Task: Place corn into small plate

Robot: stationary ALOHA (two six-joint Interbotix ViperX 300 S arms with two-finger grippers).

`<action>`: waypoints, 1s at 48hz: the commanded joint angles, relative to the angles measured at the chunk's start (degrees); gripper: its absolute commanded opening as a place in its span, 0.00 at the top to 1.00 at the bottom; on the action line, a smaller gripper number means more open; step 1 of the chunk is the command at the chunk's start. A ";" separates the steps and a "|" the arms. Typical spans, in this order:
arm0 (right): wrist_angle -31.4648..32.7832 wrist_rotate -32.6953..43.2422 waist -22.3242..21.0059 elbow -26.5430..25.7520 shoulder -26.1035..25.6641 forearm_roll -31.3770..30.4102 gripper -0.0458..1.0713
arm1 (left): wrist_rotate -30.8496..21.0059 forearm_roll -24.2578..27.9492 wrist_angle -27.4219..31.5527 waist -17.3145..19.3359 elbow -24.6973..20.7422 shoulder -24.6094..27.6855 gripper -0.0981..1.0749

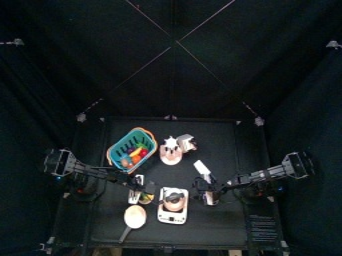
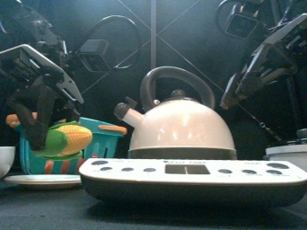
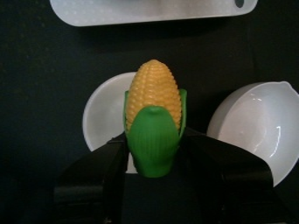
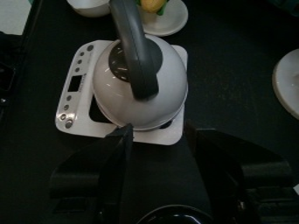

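Item: yellow plastic corn cob with green husk [image 3: 153, 114]. Your left tool [image 3: 156, 156] pinches its husk end; the cob sits directly above the small white round plate [image 3: 103, 112], which lies beside a white bowl [image 3: 260, 118]. Your right tool [image 4: 159, 133] hovers spread beside the white kettle [image 4: 140, 83] on its white scale [image 4: 79, 83].

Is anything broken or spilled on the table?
No, nothing looks broken or spilled. The corn is held in the left gripper above the small plate, and the kettle stands upright on its scale.

Overhead and table-level front views, plus two close wrist views, all but the left wrist one sharing the kettle [image 2: 180, 121].
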 commanded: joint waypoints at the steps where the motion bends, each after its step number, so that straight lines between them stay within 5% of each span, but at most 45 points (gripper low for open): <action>1: -0.09 -0.09 0.00 -1.05 -0.44 0.00 0.19 | 0.09 -0.26 -0.26 0.26 -0.09 0.00 0.18; 19: 0.00 -0.09 -0.09 -1.05 -0.35 0.09 0.19 | 0.00 0.09 -0.79 0.26 0.35 -0.88 0.16; 48: -0.09 -0.18 0.53 -2.11 -0.88 -0.35 0.19 | 0.18 2.64 -14.06 0.62 5.27 -12.04 0.16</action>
